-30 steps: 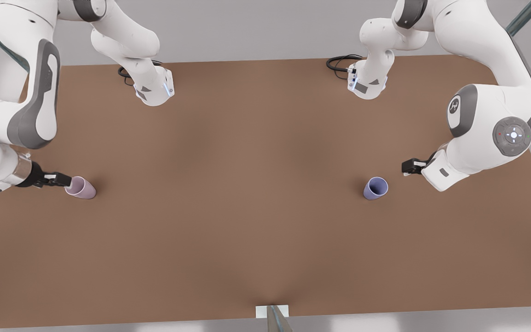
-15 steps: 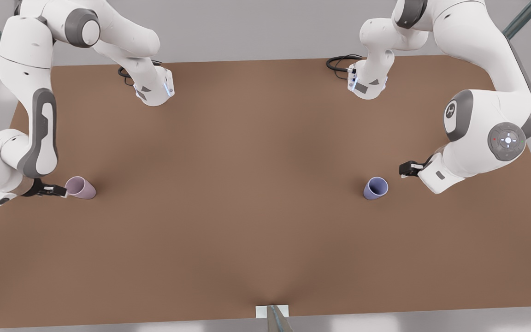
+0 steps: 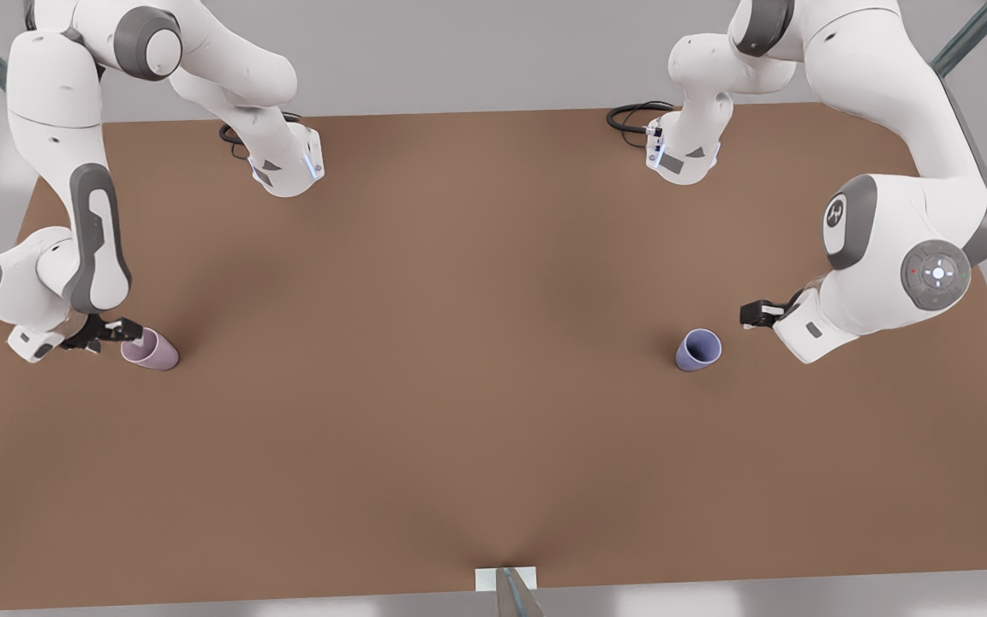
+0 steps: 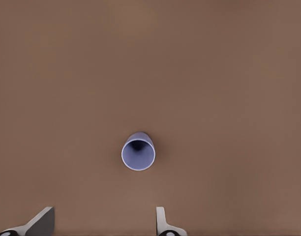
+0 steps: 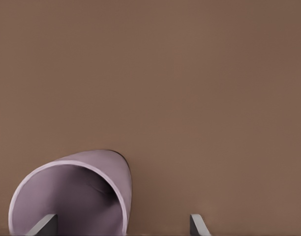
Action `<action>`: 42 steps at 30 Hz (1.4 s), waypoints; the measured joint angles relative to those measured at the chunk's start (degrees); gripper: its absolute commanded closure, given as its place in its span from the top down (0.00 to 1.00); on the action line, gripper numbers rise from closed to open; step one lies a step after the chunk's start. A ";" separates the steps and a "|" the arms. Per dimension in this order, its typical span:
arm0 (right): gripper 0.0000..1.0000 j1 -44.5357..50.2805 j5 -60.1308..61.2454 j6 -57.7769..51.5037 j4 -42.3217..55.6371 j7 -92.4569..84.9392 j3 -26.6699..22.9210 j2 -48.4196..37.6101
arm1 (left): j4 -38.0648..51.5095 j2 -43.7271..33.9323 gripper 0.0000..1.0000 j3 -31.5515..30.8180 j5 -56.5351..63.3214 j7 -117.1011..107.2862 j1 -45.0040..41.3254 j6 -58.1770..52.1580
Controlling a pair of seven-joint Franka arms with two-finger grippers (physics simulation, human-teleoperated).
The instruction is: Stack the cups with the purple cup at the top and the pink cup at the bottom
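My right gripper, fingers spread, seems to straddle the pink cup rim; my open left gripper hovers near the purple cup

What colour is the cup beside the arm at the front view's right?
Bluish purple; the purple cup shows best in the left wrist view.

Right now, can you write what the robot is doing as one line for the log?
stage: reaching | right gripper: open, at pink cup rim | left gripper: open, near purple cup, apart | cups: unstacked on table
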 measured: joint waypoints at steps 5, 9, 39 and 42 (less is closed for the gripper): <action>0.76 0.12 0.88 2.76 -0.67 -3.83 0.04 2.00 | -0.01 0.40 1.00 0.15 0.00 0.10 0.00 -0.26; 0.70 0.67 1.18 4.12 -1.40 -6.15 0.08 2.95 | 0.00 0.53 1.00 0.17 0.00 0.16 0.00 -0.39; 0.21 39.92 -9.99 -21.45 62.68 34.65 26.65 32.60 | -22.08 -2.14 1.00 2.87 -2.72 1.75 0.57 14.30; 0.21 43.95 -10.74 -22.68 67.22 44.88 23.70 37.48 | -28.35 -2.64 1.00 2.97 -3.08 2.46 0.50 21.48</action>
